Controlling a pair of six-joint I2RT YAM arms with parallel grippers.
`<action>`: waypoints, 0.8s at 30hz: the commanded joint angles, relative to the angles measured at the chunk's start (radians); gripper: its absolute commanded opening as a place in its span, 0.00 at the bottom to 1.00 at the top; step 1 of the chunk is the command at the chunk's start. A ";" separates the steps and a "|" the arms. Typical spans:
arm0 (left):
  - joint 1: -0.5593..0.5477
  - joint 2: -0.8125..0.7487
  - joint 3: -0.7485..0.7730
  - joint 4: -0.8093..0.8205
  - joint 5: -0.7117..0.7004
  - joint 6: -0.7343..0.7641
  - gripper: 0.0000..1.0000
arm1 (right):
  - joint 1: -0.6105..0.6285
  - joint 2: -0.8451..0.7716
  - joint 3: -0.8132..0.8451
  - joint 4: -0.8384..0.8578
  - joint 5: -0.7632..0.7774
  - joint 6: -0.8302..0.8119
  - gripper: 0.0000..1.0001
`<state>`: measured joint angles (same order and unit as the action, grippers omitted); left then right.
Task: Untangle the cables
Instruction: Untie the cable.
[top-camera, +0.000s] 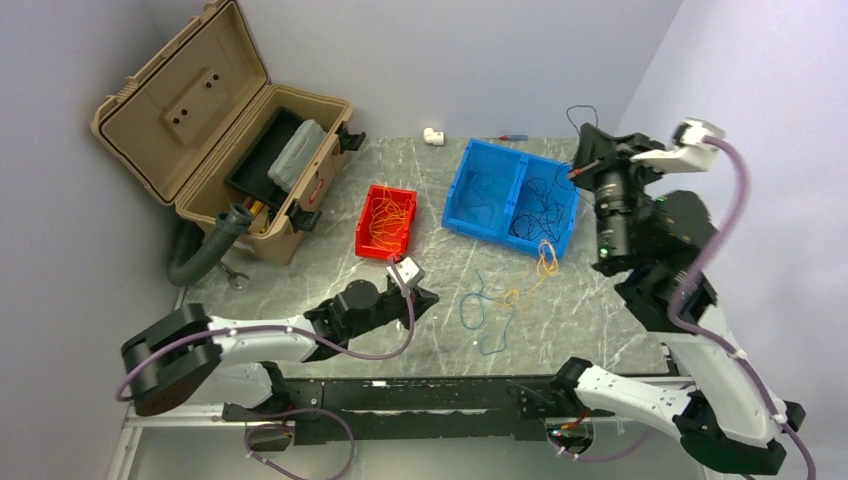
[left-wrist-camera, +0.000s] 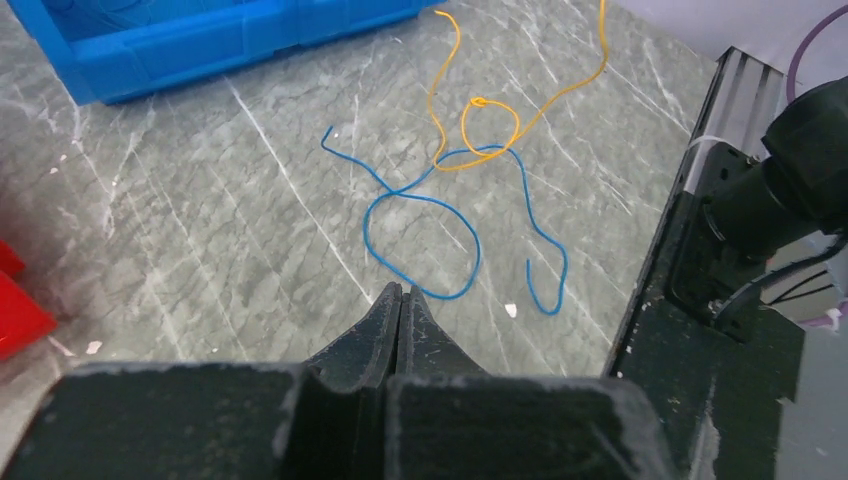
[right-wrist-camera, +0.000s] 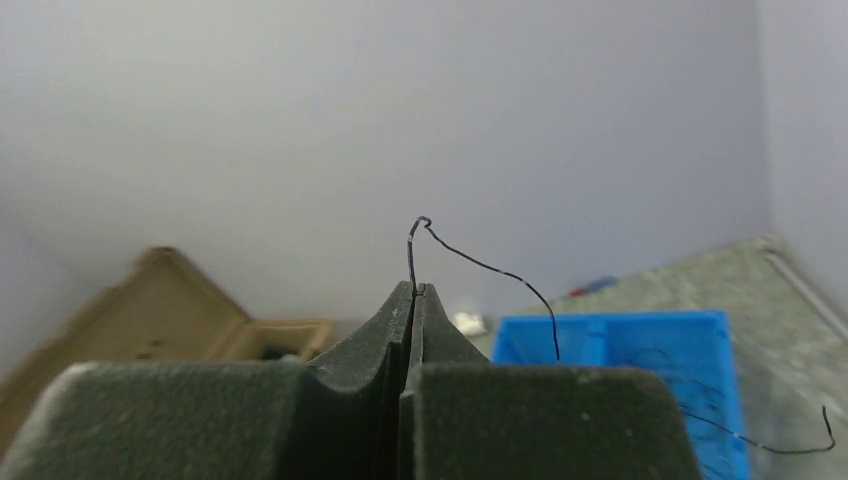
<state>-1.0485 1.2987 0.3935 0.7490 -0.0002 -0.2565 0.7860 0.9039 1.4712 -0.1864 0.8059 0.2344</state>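
Observation:
A blue cable and an orange cable lie loosely crossed on the marble table, with another orange strand by the blue bin. In the left wrist view the blue cable loops just past my left gripper, and the orange cable lies beyond. The left gripper is shut with nothing seen between its fingers. My right gripper is raised over the bin, shut on a thin black cable that arcs down towards the bin. More black cables lie inside it.
A red bin holding orange wires stands left of the blue one. An open tan toolbox fills the far left corner, with a wrench in front. A small white fitting and a screwdriver lie at the back edge.

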 joint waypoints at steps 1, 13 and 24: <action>-0.002 -0.116 0.104 -0.376 0.003 0.013 0.00 | -0.033 0.059 -0.038 0.042 0.149 -0.111 0.00; -0.002 -0.349 0.132 -0.636 -0.052 0.014 0.00 | -0.356 0.142 -0.035 -0.174 -0.178 0.116 0.00; -0.002 -0.224 0.200 -0.404 0.010 0.111 0.68 | -0.376 0.138 0.068 -0.252 -0.340 0.187 0.00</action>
<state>-1.0489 1.0031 0.5201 0.1585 -0.0299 -0.1951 0.4129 1.0676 1.4471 -0.4198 0.5610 0.3756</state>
